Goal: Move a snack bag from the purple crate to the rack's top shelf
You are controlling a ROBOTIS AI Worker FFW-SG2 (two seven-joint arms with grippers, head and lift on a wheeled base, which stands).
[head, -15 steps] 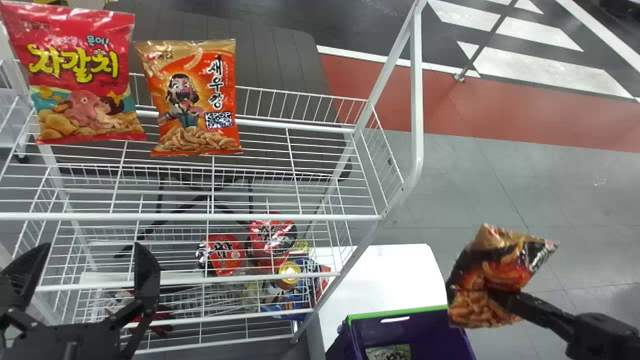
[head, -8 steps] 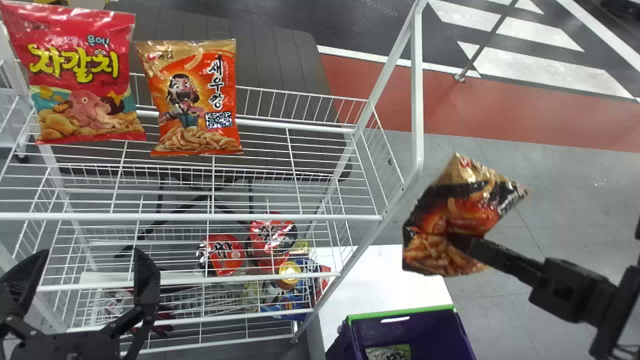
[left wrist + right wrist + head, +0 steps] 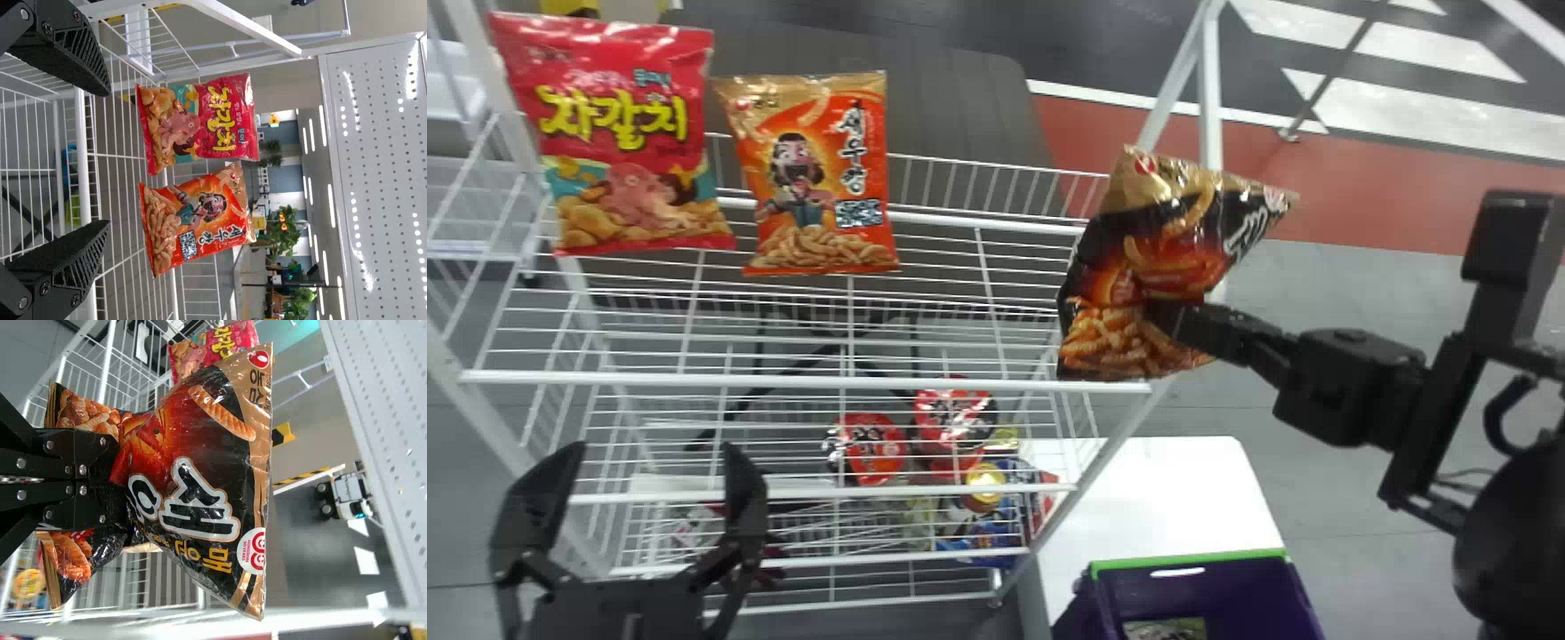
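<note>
**Carry step: black snack bag gripped at the rack's end, placing still to do**

Rack [image 3: 809, 384]: white wire, biggest item. Its top shelf [image 3: 996, 230] has bare wire to the right of the two bags there, likely the target spot. White table [image 3: 1147, 498] beside the rack's right end. Purple crate [image 3: 1223, 591] by the table, green rim, another packet [image 3: 1165, 630] inside.

Task bag, i.e. black snack bag [image 3: 1116, 284]: out of the crate, up at the right end of the top shelf, overlapping the end post in head view. Tilted, bunched in at the middle. Can't tell if it's clear of the end rail.

Red bag [image 3: 618, 142] and orange bag [image 3: 818, 182]: side by side on the top shelf, roughly upright, faces out.

Right gripper [image 3: 117, 480]: closed, pinching the black bag mid-body. Left gripper [image 3: 107, 159]: fingers spread, nothing between them, parked in front of the rack.

Step in hand, my call: transfer, past halfway. Next: bring bag left over the end rail, straighten it, lower beside the orange bag, then let go. Risks: lower corner snagging on wire, knocking the orange bag, soft pack flopping on release.
</note>
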